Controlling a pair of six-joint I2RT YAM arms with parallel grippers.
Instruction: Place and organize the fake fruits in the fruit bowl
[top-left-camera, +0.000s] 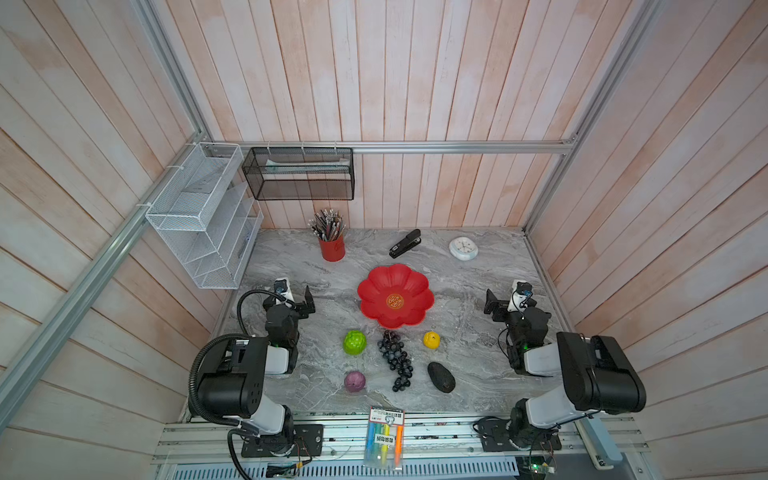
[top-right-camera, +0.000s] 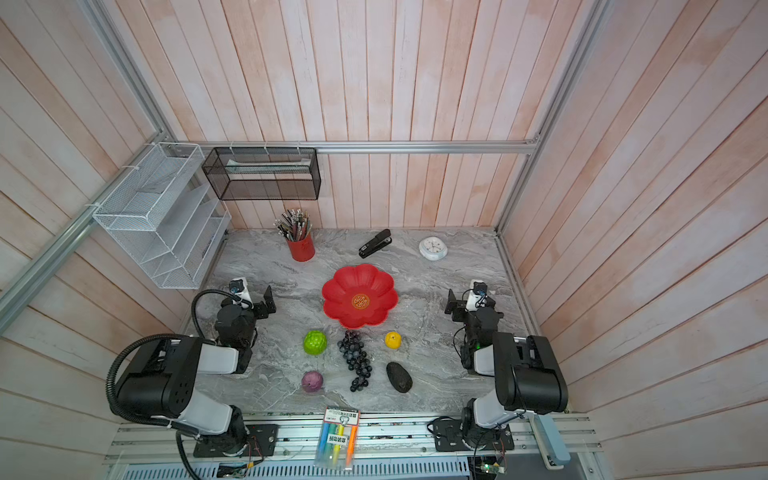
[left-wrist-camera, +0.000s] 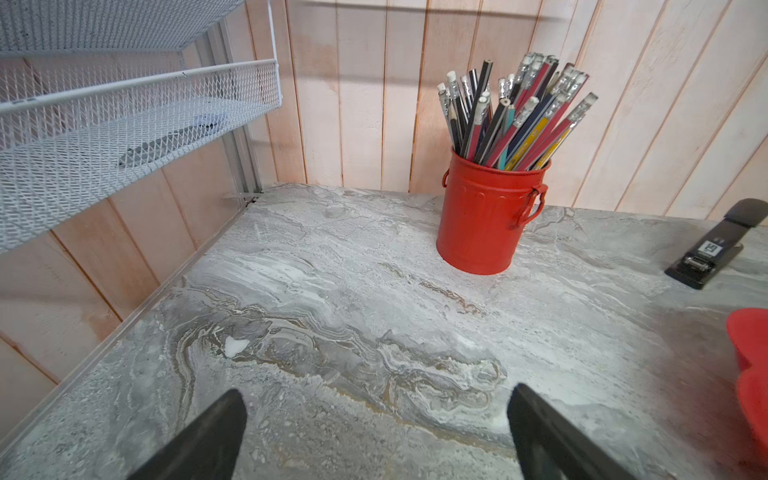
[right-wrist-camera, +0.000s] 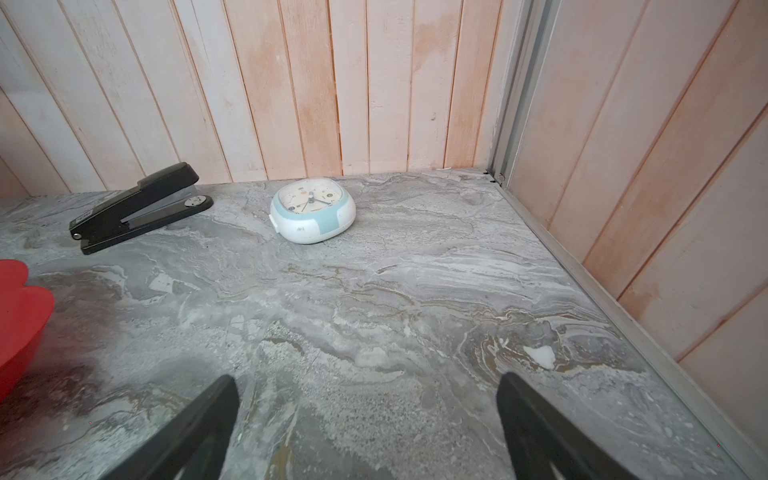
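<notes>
While left and right jaws stand apart near the table (top-left-camera: 457, 299) edges, open room flanks the fruit bowl (top-left-camera: 374, 291).

overhead stereo pair, low forward wrist views

- Both the left jaws and right jaws stand wide, nothing between them, just bare surface (top-left-camera: 457, 286) right in front.
- Ahead of the left jaws, a bit inward: red pencil cup (top-left-camera: 332, 248). The white mesh rack (top-left-camera: 199, 224) overhangs their outer side.
- Ahead of the right jaws: clock (top-left-camera: 463, 248); stapler (top-left-camera: 405, 243) further inward.
- The fruit bowl (top-left-camera: 376, 286) sits between the two pairs, clear lanes from both.
- Behind the jaws, toward the arm bases: green ball (top-left-camera: 354, 343), purple ball (top-left-camera: 355, 381), grapes (top-left-camera: 395, 359), yellow fruit (top-left-camera: 432, 340), avocado (top-left-camera: 441, 376), with gaps between all; grapes just beside the bowl's rim.
</notes>
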